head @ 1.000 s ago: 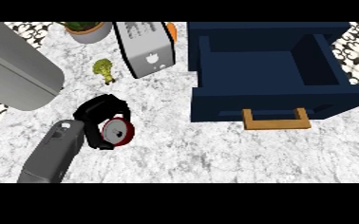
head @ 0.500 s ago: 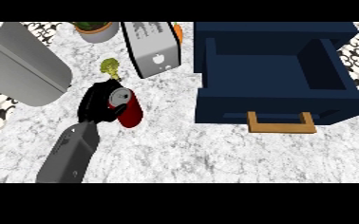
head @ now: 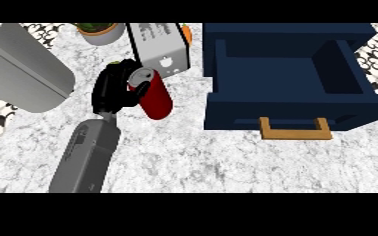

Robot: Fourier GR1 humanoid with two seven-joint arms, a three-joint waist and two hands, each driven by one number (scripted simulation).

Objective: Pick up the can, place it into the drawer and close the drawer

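left hand: centre left of frame, fingers curled round the can, gripping it
can: red, silver top; left of centre, in the left hand, tilted with the top toward the upper left
can hidden part: its left side is covered by the fingers; can't tell if the bottom touches the surface
forearm: grey, comes in from lower left, cut off by the lower edge
drawer: navy, open, right half of frame, well apart from the can; its right wall runs out at the frame edge
handle: tan, on the drawer's front wall
toaster: silver, top centre, just above the can, top cut off
plant pot: upper left, only the lower part shows
grey object: large, far left, cut off, can't identify
orange thing: behind the toaster, mostly hidden
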